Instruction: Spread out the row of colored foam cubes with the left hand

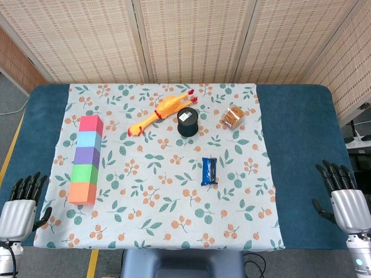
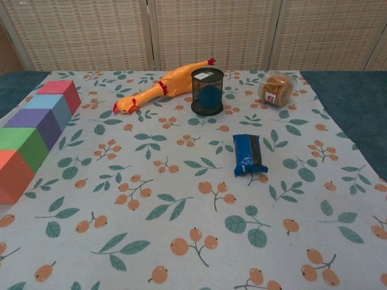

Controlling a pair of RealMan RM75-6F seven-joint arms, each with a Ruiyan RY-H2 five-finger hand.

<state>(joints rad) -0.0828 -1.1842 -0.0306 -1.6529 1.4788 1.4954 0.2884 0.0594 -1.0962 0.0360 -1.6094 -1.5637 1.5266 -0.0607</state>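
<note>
The left hand waits raised with its fingers apart, holding nothing. The foam cubes sit touching in a row just ahead. Spreading hasn't started; it should reach for the orange cube.

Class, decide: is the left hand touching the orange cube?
Apart. The head view shows the left hand at the table's near-left corner, with bare cloth between it and the orange cube.

The left hand and right hand are raised at opposite table edges, fingers spread and pointing forward, holding nothing.
</note>
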